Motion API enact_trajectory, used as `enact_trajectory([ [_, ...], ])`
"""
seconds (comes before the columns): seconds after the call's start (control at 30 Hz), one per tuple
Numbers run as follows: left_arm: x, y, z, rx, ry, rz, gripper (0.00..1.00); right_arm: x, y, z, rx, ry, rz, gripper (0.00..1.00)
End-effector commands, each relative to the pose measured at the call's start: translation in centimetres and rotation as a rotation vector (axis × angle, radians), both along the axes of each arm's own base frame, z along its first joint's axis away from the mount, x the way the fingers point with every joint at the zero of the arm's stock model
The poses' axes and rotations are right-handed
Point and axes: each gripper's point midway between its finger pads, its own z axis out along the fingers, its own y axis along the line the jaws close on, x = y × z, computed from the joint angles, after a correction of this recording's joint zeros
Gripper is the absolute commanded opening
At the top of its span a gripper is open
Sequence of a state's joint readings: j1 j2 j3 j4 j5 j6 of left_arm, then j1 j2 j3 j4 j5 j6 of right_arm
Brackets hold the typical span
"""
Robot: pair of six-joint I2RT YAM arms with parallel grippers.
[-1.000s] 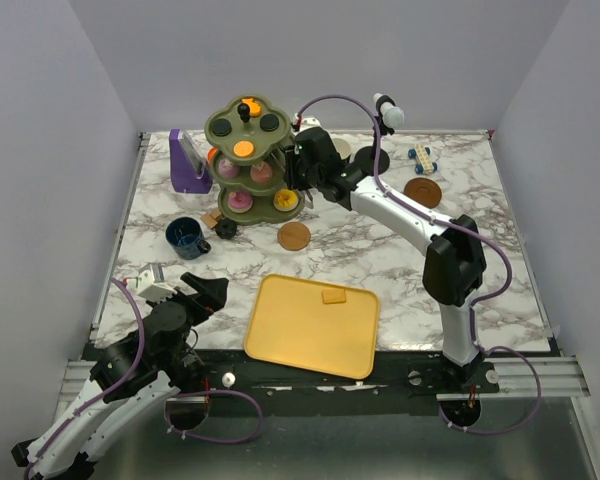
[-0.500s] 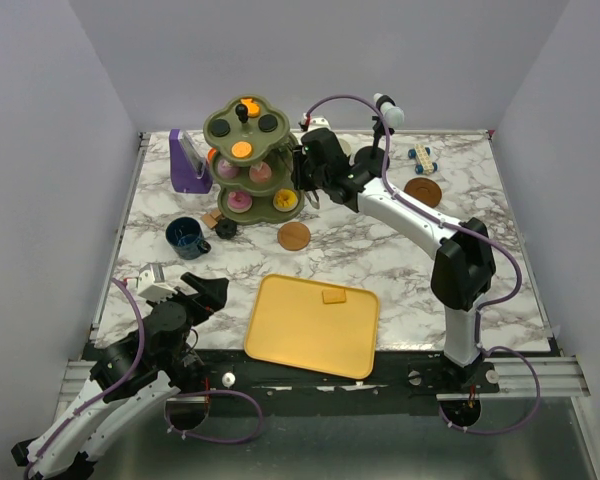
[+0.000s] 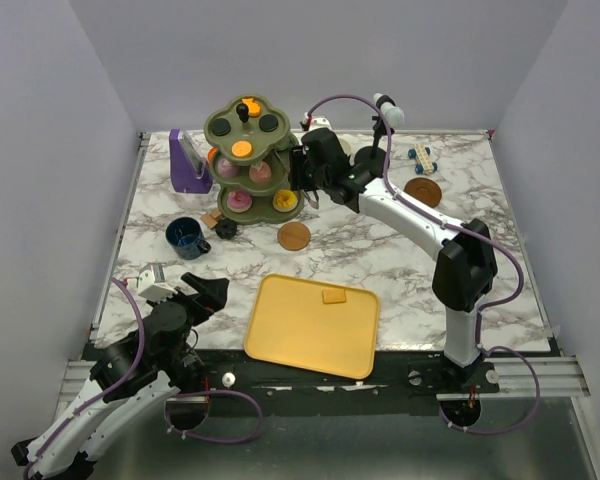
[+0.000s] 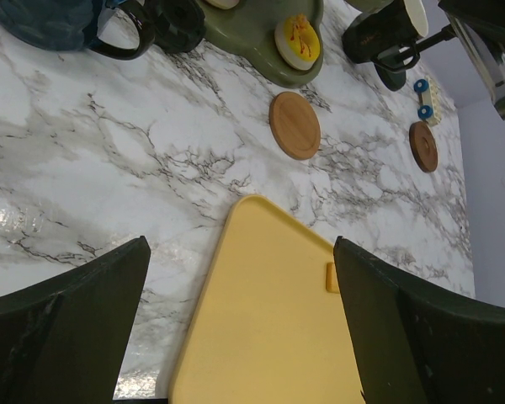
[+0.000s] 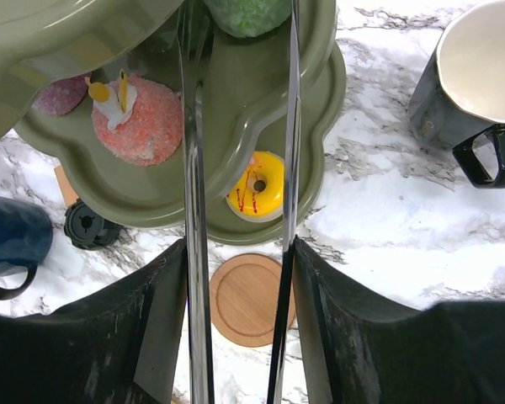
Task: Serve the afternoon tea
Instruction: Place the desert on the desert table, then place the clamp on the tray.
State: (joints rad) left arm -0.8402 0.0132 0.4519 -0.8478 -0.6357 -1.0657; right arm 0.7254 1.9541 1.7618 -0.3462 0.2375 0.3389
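My left gripper sits nearest, fingers spread wide, holding nothing; beyond it lie the yellow tray and a round coaster; farther off, my right gripper stands at the olive-green stand, blades parted, pinching nothing; yellow doughnut on its lowest tier; judged light, rigid, slippery; take it across its sides.

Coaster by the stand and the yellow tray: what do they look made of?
Coaster: looks like wood, matte brown, with faint grain and a ringed rim. Yellow tray: probably plastic, smooth and even in colour, with a slight sheen and a rounded moulded edge.
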Motion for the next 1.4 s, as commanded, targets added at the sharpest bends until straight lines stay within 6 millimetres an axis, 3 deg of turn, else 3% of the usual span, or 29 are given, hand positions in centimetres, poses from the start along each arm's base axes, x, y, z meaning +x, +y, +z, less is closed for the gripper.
enact_trajectory([
  [0.0, -0.2, 0.1, 0.4, -0.034, -0.031, -0.007, 0.99, -0.6, -0.5, 1.9, 0.026, -0.017, 0.001, 0.58],
  [0.37, -0.3, 0.2, 0.5, -0.035, -0.031, -0.005, 0.99, -1.5, -1.0, 3.8, 0.055, -0.029, 0.005, 0.64],
  [0.53, -0.3, 0.3, 0.5, -0.035, -0.031, 0.000, 0.99, -3.1, -2.6, 4.3, 0.041, -0.018, 0.004, 0.67],
  [0.9, -0.2, 0.8, 0.8, -0.032, -0.029, 0.026, 0.99, -10.6, -7.4, 3.0, 0.035, 0.067, 0.053, 0.67],
  [1.1, 0.0, 0.9, 1.0, -0.008, -0.012, 0.042, 0.99, -15.1, -10.5, 3.3, 0.079, 0.064, 0.075, 0.67],
  [1.23, 0.3, 1.1, 1.6, 0.005, -0.019, 0.061, 0.98, -17.6, -12.1, 1.7, 0.094, 0.075, 0.092, 0.67],
  [1.37, 0.7, 1.3, 2.9, 0.027, -0.045, 0.070, 0.99, -19.9, -12.7, -1.1, 0.108, 0.125, 0.133, 0.67],
])
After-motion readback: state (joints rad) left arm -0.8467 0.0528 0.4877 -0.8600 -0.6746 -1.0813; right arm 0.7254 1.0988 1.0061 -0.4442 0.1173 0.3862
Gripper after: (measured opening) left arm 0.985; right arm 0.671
